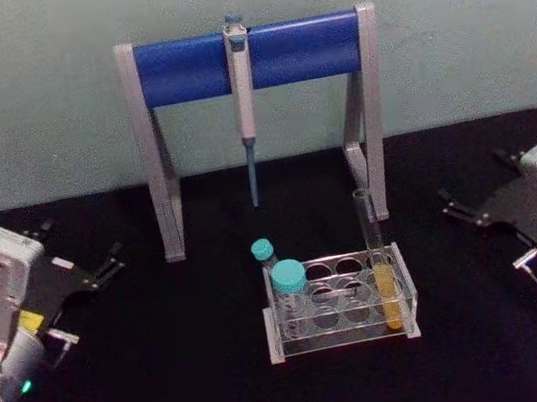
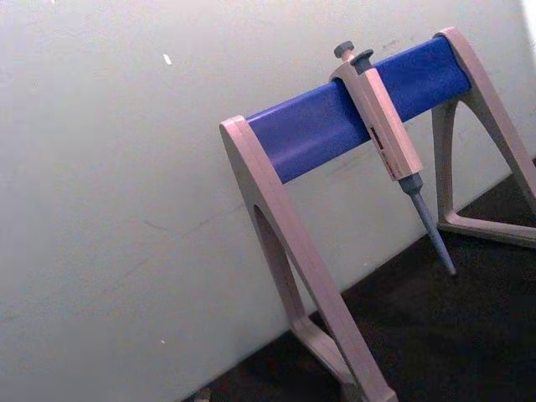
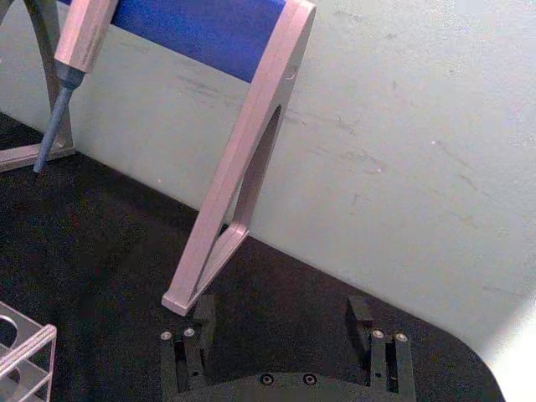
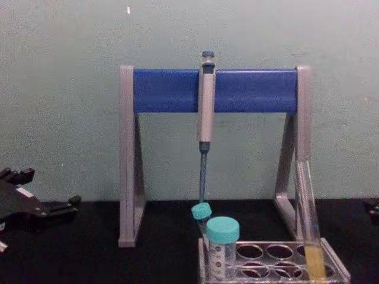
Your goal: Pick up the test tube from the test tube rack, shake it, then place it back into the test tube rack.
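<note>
Gaping wide, empty: right hand (image 3: 282, 308), apart from test tube rack (image 1: 345, 338).

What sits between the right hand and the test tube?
Nothing: the head view shows bare black table between the right hand and the test tube, which stands in the rack.

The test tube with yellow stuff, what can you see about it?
The test tube is a long, thin, clear glass tube with no cap. Yellow liquid fills its lower part; the rest looks empty. It stands in a hole at the right end of the clear plastic test tube rack, leaning slightly, and rises well above it. Only the rack touches it. The left hand and right hand rest far off to either side.
</note>
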